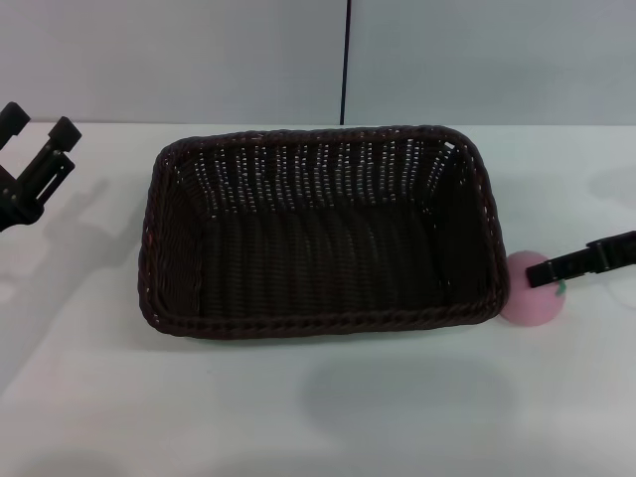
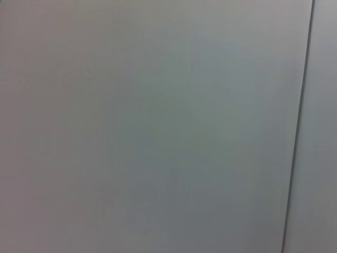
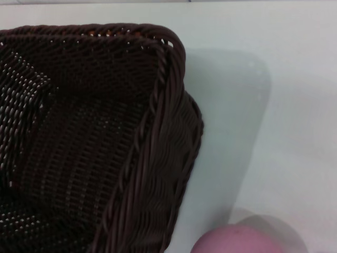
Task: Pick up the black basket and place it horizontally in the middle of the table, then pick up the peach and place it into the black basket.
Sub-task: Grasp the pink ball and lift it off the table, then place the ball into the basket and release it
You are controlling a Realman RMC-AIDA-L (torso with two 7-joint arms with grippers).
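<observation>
The black basket lies lengthwise across the middle of the white table, open side up and empty. The right wrist view shows one of its corners. The pink peach sits on the table, touching or almost touching the basket's right end; its top shows in the right wrist view. My right gripper reaches in from the right edge, its tip over the top of the peach. My left gripper is open and empty, raised at the far left, away from the basket.
A grey wall with a dark vertical seam stands behind the table. The left wrist view shows only this wall and seam. Bare table lies in front of the basket and to its left.
</observation>
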